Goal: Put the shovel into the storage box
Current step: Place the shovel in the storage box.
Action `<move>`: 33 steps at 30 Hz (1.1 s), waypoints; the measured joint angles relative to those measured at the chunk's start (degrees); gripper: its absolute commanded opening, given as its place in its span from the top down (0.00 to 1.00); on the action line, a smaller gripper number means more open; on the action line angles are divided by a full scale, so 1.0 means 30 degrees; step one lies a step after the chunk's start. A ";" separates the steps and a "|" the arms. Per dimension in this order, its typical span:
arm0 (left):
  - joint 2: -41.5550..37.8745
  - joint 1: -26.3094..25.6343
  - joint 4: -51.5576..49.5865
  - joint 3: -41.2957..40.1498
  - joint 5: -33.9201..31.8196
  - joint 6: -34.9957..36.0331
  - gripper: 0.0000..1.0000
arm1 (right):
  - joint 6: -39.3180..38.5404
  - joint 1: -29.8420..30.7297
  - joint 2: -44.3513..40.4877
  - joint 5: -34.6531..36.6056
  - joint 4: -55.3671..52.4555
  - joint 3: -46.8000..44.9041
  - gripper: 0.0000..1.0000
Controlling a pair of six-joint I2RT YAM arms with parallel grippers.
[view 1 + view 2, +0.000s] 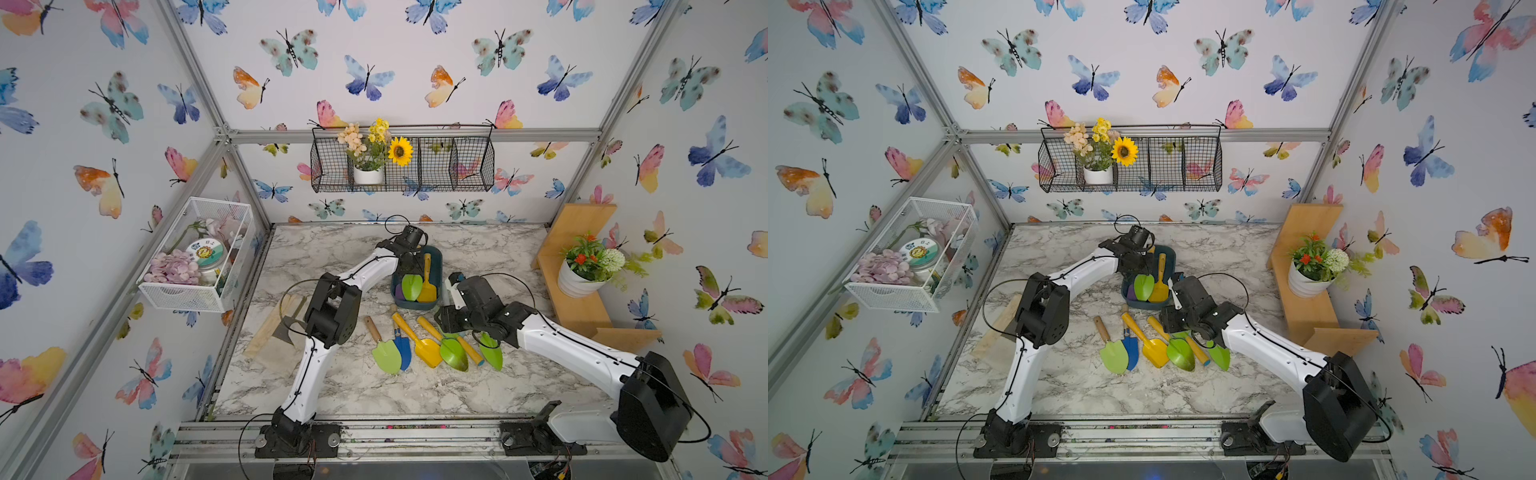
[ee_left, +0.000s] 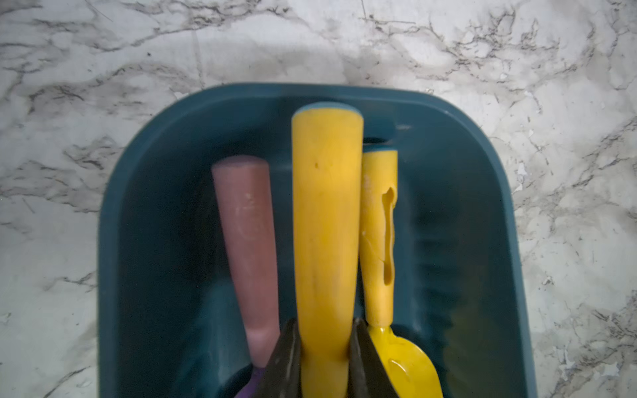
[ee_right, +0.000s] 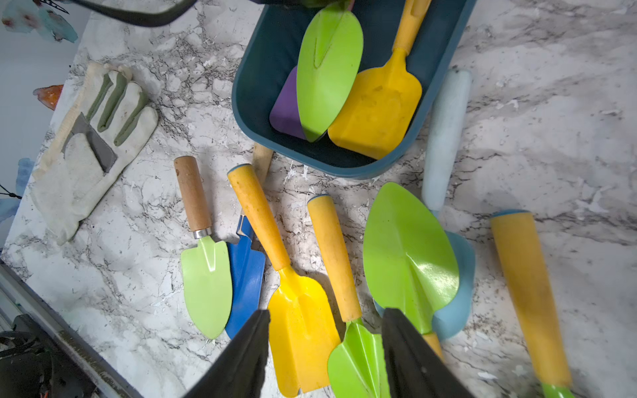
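Note:
The storage box [image 1: 415, 306] [image 2: 138, 165] is a dark teal tub in the middle of the marble table. My left gripper [image 2: 325, 344] [image 1: 409, 266] is over the box's far end, shut on the yellow handle [image 2: 325, 206] of a green-bladed shovel [image 3: 327, 69]. That blade lies inside the box, over a purple blade [image 3: 287, 110] and beside a yellow shovel [image 3: 375, 103]. My right gripper [image 3: 325, 344] [image 1: 452, 291] hangs open near the box's right side. Nothing is between its fingers, and shovels lie on the table below it.
Several more shovels lie in front of the box, among them a wood-handled green one [image 1: 384, 349], a blue one [image 1: 402, 349] and a yellow one [image 1: 424, 345]. A work glove [image 3: 89, 144] lies to their left. A wooden shelf with a potted plant [image 1: 582, 270] stands at the right.

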 measured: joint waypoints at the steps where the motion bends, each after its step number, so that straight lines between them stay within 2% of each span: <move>1: 0.0044 0.0000 0.0000 0.0007 0.0000 -0.0015 0.94 | 0.0000 0.0000 0.0007 0.0007 0.0000 0.0000 0.43; 3: 0.0087 0.0000 -0.0036 0.0000 0.0000 -0.0073 0.89 | 0.0007 0.0000 0.0058 0.0029 0.0000 0.0000 0.43; 7: 0.0102 0.0000 -0.0102 -0.0022 0.0000 -0.0211 0.72 | 0.0007 0.0000 0.0277 0.0051 0.0000 0.0007 0.43; 20: -0.0750 0.0000 -0.0160 -0.1552 0.0000 -0.0372 0.69 | 0.0000 -0.0044 0.0612 0.0131 -0.0051 0.0379 0.43; 33: -0.5676 0.0000 0.0415 -0.4692 0.0022 -0.0364 0.68 | 0.0000 -0.0051 0.0831 0.0204 -0.0073 0.0488 0.43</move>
